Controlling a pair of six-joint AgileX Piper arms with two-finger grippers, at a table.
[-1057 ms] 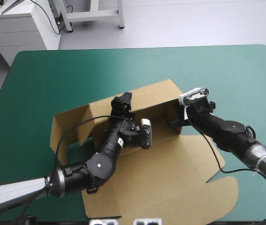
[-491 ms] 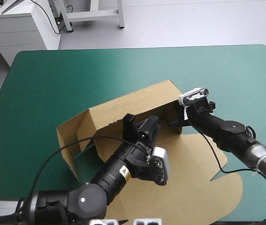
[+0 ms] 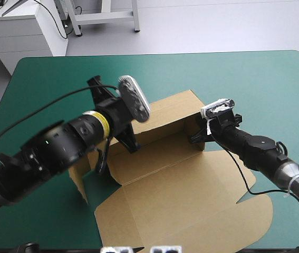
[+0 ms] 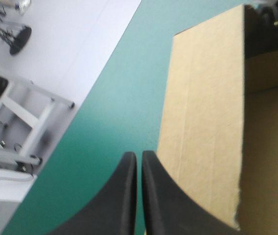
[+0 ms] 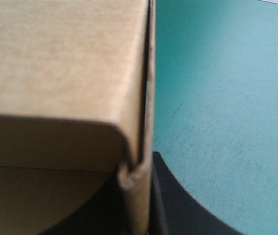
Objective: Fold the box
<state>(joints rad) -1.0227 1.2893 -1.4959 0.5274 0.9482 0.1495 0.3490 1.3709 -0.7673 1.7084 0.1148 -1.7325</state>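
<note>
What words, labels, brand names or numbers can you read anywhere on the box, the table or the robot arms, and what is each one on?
No text can be read in any view.
On the brown cardboard box: plain board, no print.
On the teal-green table cover: no markings.
On the yellow band around the black left arm: blurred, so any lettering is unreadable.

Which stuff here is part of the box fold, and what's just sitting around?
In the job: box; right claw, shut on its end wall; left claw, shut, holding nothing.
Just there: teal-green table cover; nothing else loose shows.
</note>
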